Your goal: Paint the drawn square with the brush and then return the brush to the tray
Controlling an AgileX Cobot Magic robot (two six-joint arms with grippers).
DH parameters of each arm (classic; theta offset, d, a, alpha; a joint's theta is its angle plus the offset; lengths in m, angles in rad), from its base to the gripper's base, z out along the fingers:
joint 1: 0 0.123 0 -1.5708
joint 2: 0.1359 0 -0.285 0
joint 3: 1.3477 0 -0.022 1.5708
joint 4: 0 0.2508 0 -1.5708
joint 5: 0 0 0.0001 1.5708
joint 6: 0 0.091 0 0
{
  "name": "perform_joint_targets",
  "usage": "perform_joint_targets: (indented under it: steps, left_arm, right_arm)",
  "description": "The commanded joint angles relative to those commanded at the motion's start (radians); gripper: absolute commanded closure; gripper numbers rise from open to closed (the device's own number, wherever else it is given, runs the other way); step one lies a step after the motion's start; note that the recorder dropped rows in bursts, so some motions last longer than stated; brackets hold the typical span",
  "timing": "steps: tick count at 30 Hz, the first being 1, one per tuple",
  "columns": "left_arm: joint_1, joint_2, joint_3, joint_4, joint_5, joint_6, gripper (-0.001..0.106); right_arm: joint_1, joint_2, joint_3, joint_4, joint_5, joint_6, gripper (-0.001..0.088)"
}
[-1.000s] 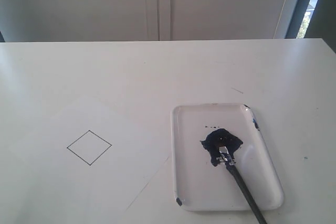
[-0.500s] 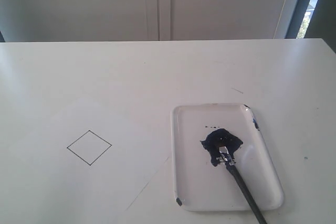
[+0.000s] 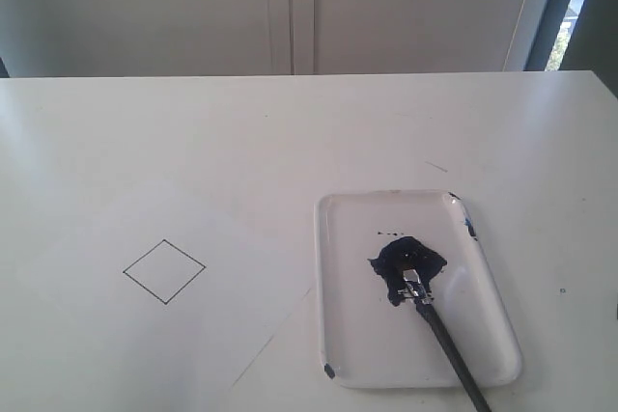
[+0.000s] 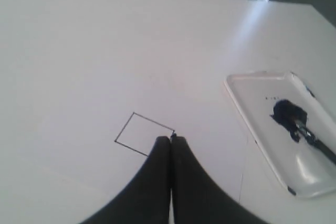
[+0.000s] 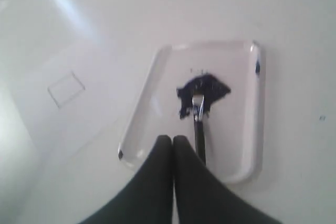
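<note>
**Exterior view, largest to smallest.** You are looking at a white table (image 3: 290,132) that fills most of the scene. A flat white paper sheet (image 3: 227,238) lies on it, toward 8 o'clock from the centre of the view. The tray (image 3: 359,340), glossy white with a raised rim and dark chips at its edge, lies toward 4 o'clock, just beside the sheet's nearest corner.

The brush (image 3: 446,343) lies in the tray. Its bristles and silver ferrule rest on a dark blue paint blob (image 3: 394,260) near the tray's middle, and its black handle runs toward 5 o'clock, across the rim and out of view. The drawn square (image 3: 164,271), a thin black outline standing on one corner, sits on the sheet at 9 o'clock from the tray. Its inside is unpainted.

**Wrist views.** Your left gripper (image 4: 170,139) is short of the sheet, with the square's outline close to its tips only in the picture. Its jaws are pressed together and grip nothing. Your right gripper (image 5: 172,139) is away from the tray and the brush handle, jaws likewise closed on nothing. The brush lies free.
</note>
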Motion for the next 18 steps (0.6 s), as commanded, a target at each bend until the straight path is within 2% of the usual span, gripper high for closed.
perform_joint_targets:
  steps: [3,6,7,9,12,18]
  left_arm:
    - [0.000,0.036,0.000,-0.009,0.001,0.053,0.105]
    - [0.000,0.044,0.000,-0.075,-0.014,0.093,0.105]
    - [0.000,0.044,0.000,-0.084,-0.014,0.093,0.105]
    - [0.000,0.044,0.000,-0.073,0.001,0.098,0.105]
    - [0.000,0.066,0.000,-0.044,0.046,0.104,0.105]
    - [0.000,0.073,0.000,-0.043,0.078,0.111,0.105]
  right_arm:
    - [0.000,0.058,-0.002,0.004,-0.109,-0.035,0.0868]
    - [0.000,0.074,-0.002,0.014,-0.239,-0.023,0.0868]
    - [0.000,0.074,-0.002,0.019,-0.244,-0.023,0.0868]
    - [0.000,0.086,-0.003,0.013,-0.193,-0.046,0.0868]
    - [0.002,0.194,-0.003,0.008,-0.057,-0.058,0.0868]
    - [0.016,0.453,-0.003,0.008,0.012,-0.061,0.0868]
